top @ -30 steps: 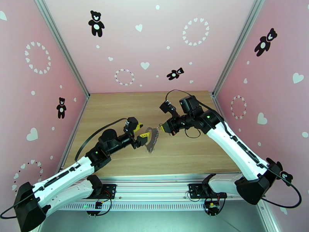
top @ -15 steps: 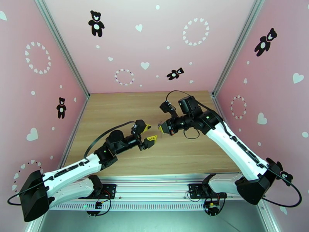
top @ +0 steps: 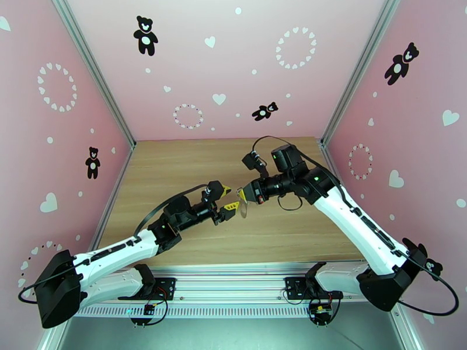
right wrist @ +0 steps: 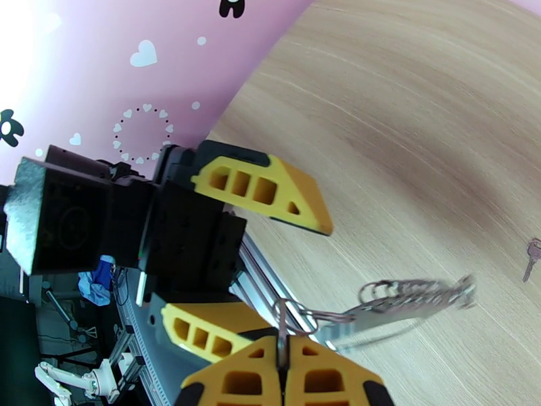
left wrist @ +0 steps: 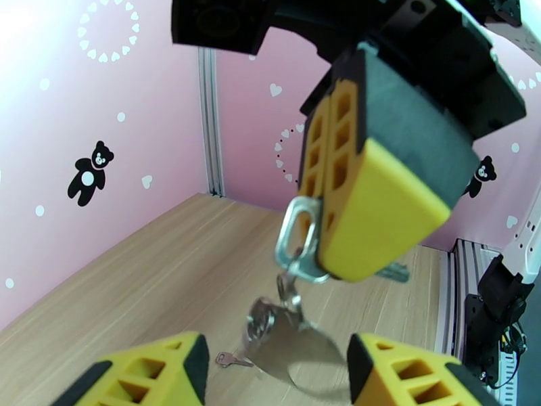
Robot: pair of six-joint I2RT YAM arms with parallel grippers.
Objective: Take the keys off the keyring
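My right gripper point(top: 242, 195) hangs above mid-table, shut on a silvery key, with the keyring hanging from its head. A ring cluster point(left wrist: 261, 324) and a blurred flat metal piece point(left wrist: 301, 348) swing below it. In the right wrist view the fingers point(right wrist: 257, 373) pinch this key point(right wrist: 295, 317), and the cluster trails right point(right wrist: 406, 298). One tiny dark key point(left wrist: 232, 361) lies loose on the wood, also seen as the key point(right wrist: 531, 256). My left gripper point(top: 229, 198) is open just left of the keyring, its fingers point(left wrist: 155, 373) straddling the dangling part without touching.
The wooden table point(top: 175, 164) is enclosed by pink walls at the left, back and right. An aluminium rail point(top: 245, 275) runs along its near edge above the arm bases. The two grippers face each other almost tip to tip.
One second ago my left gripper was already open and further left; it has now moved in close to the right gripper. The right gripper barely moved.
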